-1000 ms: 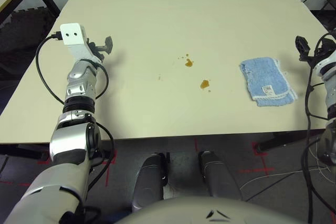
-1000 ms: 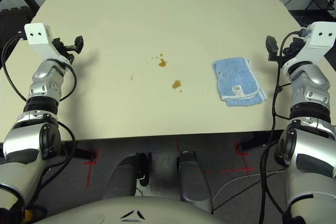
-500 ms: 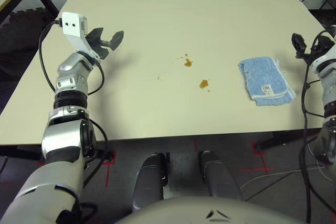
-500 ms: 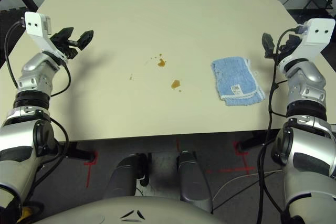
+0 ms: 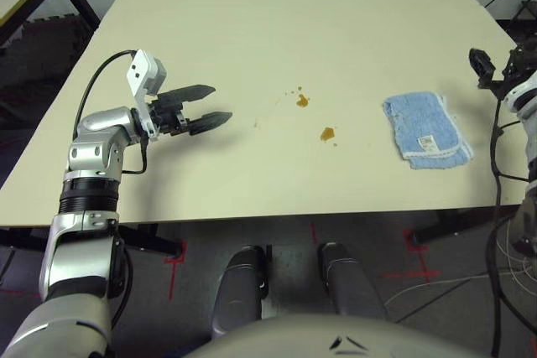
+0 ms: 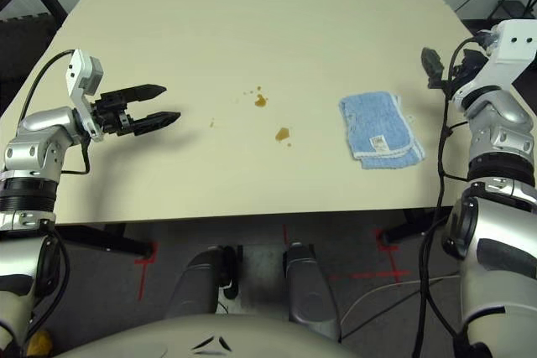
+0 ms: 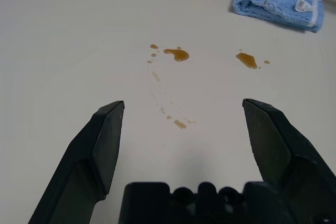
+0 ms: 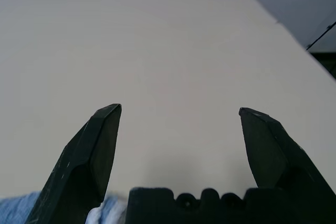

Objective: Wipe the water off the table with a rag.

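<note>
The table point(image 5: 252, 182) is the largest thing before me, its cream top carrying everything the job needs, and nothing on it seems to need moving out of the way. Next in size come my 2 arms, which I judge are spread to the sides so the middle of the work stays reachable. My left gripper point(image 6: 172, 102) hangs over the left part of the top, its 2 fingers wide apart with nothing between them, pointing in toward the spill, perhaps to keep clear of the rag's side. My right gripper point(image 8: 180, 109) is just beyond the rag on the right, also wide and empty, which looks like readiness to pick up. The rag point(image 6: 377, 127) lies folded flat near the front edge, its white label point(image 5: 429, 144) facing up; folded, it should give a thick pad and an easy pinch. Smallest is the water point(image 6: 283, 134), 2 main amber blotches with specks around them, left of the rag and apart from it. I judge the next move is to lower the right gripper onto the rag, minding that cloth can slip or bunch.
</note>
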